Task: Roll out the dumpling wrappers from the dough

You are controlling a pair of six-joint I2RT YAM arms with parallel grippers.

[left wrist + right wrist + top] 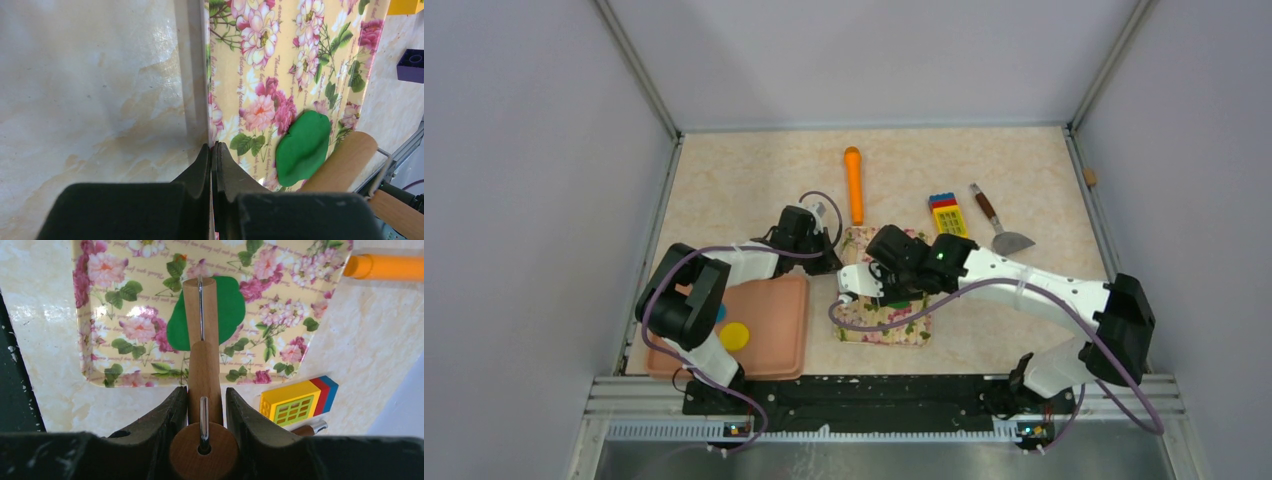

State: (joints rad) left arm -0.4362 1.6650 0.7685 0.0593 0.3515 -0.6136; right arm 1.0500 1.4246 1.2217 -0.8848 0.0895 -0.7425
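Dough (231,310) sits mid floral mat (125,330), under rolling pin (202,360) clamped in right gripper (205,392). The left gripper (214,150) pinches mat edge. Roll with even pressure, short strokes, mat pinned.

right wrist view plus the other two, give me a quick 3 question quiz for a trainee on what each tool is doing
1. True or false: the right tool grips a wooden roller whose far end overlaps the green dough.
2. What does the left tool pinch? A) an orange stick B) the floral mat C) a toy block
3. Fill in: the dumpling wrapper fully visible on the pink tray is coloured ____.

Key: 1 true; 2 B; 3 yellow
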